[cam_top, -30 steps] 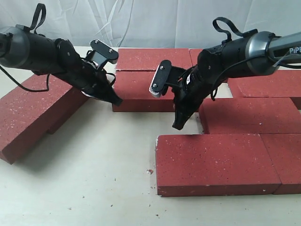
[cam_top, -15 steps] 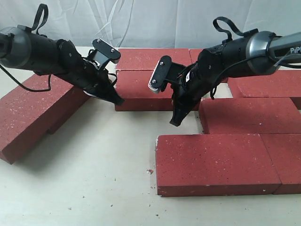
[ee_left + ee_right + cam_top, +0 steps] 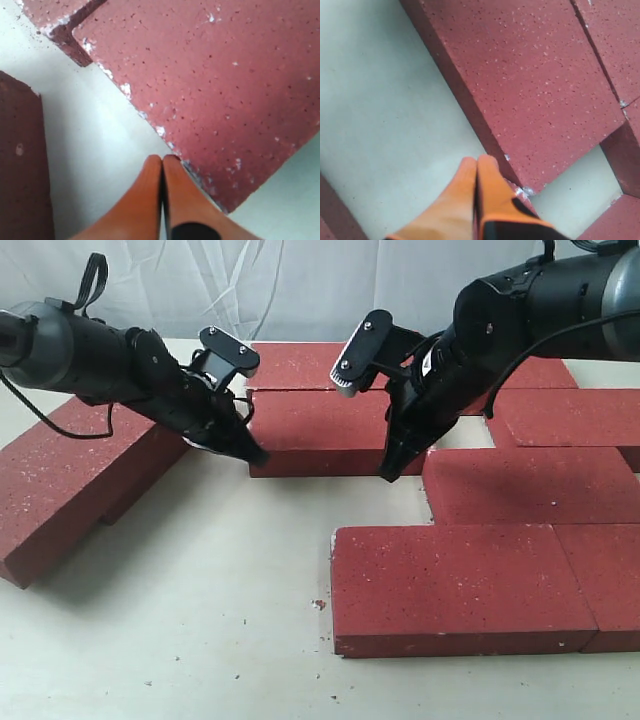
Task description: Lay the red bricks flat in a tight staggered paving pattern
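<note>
Beside the middle brick (image 3: pixel 320 430), wrist views alone show left hand (image 3: pixel 162 160) and right hand (image 3: pixel 477 161) each with its fingers pressed together.

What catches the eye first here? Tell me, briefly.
One red brick in the middle of the exterior view has a gripper at each near corner: the left gripper, shut, at the left one, and the right gripper, also shut, at the right one. At far left a tilted brick sits propped up, while the paved bricks at right lie flat.
</note>
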Tool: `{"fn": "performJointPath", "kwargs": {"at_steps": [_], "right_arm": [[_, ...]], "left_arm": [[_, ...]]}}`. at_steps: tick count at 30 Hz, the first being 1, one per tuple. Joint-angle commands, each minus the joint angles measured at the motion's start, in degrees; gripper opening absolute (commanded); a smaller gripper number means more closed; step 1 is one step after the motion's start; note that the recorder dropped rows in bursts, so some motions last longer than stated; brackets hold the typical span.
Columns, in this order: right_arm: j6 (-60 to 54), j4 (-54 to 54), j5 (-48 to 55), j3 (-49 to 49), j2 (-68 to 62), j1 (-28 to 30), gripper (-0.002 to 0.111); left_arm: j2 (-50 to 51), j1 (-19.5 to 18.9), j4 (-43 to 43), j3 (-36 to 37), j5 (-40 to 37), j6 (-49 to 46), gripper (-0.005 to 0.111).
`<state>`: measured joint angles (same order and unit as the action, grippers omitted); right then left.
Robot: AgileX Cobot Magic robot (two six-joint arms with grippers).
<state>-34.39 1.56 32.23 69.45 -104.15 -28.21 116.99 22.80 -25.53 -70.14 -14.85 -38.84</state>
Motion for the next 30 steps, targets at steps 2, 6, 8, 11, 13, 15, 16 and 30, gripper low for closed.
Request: {"fn": "performJointPath", "kwargs": {"at_steps": [2, 6, 8, 11, 13, 15, 16, 30], "right_arm": [[1.1, 1.7, 0.1, 0.0, 0.6, 0.2, -0.001], [1.1, 2.1, 0.1, 0.0, 0.6, 0.2, -0.001], [2.0, 3.2, 0.1, 0.0, 0.6, 0.2, -0.001], [5.0, 5.9, 0.1, 0.0, 0.6, 0.6, -0.001], [5.1, 5.9, -0.1, 0.0, 0.6, 1.6, -0.001], [5.2, 5.3, -0.1, 0.0, 0.6, 2.9, -0.001], [5.9, 5.3, -0.1, 0.0, 0.6, 3.7, -0.001], [7.7, -2.2, -2.9, -0.1, 0.6, 14.0, -0.001]], "left_arm": [[1.6, 0.7, -1.0, -0.2, 3.1, 0.3, 0.0], [1.6, 2.6, -1.0, -0.2, 3.3, 0.3, 0.0], [1.6, 3.6, -1.0, -0.2, 3.8, 0.1, 0.0], [1.6, 4.5, -1.0, -0.2, 4.6, 0.1, 0.0], [1.6, 4.7, -1.0, -0.2, 4.9, 0.1, 0.0], [1.6, 4.7, -1.0, -0.2, 5.6, 0.1, 0.0], [1.6, 4.7, -1.0, -0.2, 6.0, 0.1, 0.0], [1.6, 4.7, -3.1, -1.1, 8.1, 0.1, 0.0]]}}
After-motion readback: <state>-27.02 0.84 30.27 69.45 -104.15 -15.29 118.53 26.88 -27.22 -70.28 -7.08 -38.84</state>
